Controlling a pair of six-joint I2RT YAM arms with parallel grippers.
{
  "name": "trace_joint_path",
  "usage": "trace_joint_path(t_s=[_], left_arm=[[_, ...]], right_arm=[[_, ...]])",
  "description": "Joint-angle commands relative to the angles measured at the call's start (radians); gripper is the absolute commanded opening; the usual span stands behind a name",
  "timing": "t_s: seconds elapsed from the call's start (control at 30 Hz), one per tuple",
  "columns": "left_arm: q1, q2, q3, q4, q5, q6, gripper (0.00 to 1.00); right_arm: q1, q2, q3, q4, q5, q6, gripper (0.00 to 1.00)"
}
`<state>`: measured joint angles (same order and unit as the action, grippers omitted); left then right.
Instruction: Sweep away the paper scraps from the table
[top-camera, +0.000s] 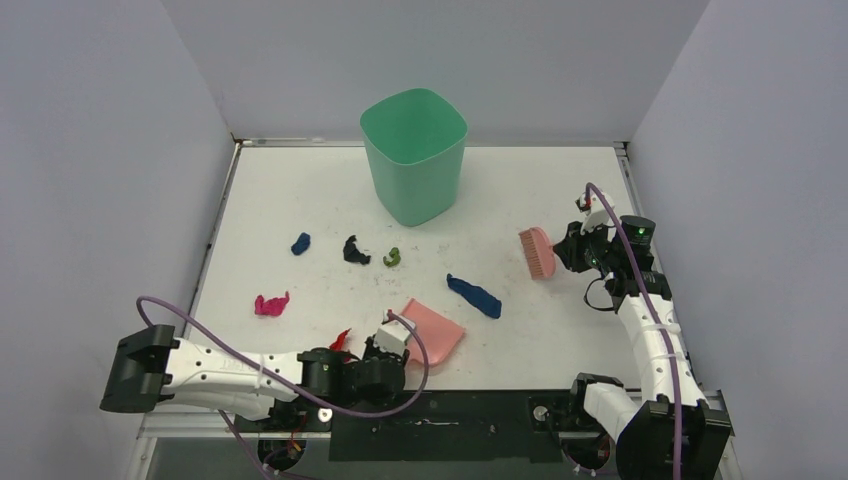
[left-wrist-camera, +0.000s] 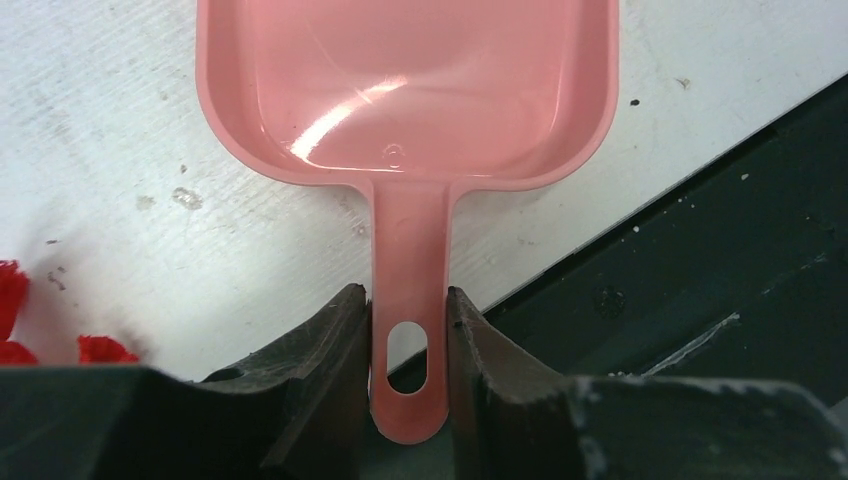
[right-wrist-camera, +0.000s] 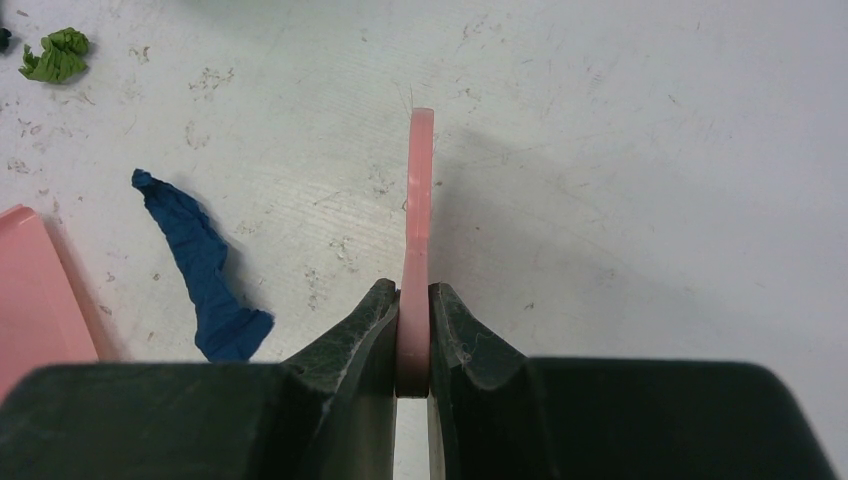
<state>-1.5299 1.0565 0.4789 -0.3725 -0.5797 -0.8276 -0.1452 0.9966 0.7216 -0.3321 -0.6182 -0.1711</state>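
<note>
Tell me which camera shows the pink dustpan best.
Left wrist: the dustpan shows close up, its handle clamped in the left claw. Top external shows it small, handle hidden by the arm; right wrist catches only one corner.

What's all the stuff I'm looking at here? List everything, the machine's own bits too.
paper scraps: six; two dark blue, one each black, green, magenta, red; scattered over the middle and front left.
bin: one, green, upright at the far middle.
dustpan: one, pink, by the front edge.
hand brush: one, pink, right side.
table: one, white.
walls: three, pale grey, around the table.
arms: two, white and black, near edge.
left gripper: one, dark, clamped on the dustpan's handle.
right gripper: one, dark, clamped on the hand brush.
</note>
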Motion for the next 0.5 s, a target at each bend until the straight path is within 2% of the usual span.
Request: trace_joint_path(t_s=[0.0,0.13,0.27,0.33,0.47], left_arm=[[-0.004,-0.095,0.115,-0.140,-0.035,0.008,0.10],[-0.007,-0.202,0.225,-0.336,-0.075,-0.014,0.01],[-0.010,-0.305,0.324,-0.549,-0.170,-0.084,0.00],[-0.010,-0.339,0.377,-0.670,-0.235,-0.138,0.00],[-0.010,-0.361,0.494,-0.928,-0.348,-0.254,0.00]], right_arm=[[-0.006,-0.036,0.034,0.033,-0.037,-0.009,0.05],[0.005,-0.065,0.128,-0.025,-0.100,0.013,0.05],[0.047,-0.009,0.276,-0.171,-0.278,0.014,0.05],[0.112,0.034,0.334,-0.240,-0.369,0.018,0.05],[0.384,0.115,0.412,-0.281,-0.389,0.066,0.05]])
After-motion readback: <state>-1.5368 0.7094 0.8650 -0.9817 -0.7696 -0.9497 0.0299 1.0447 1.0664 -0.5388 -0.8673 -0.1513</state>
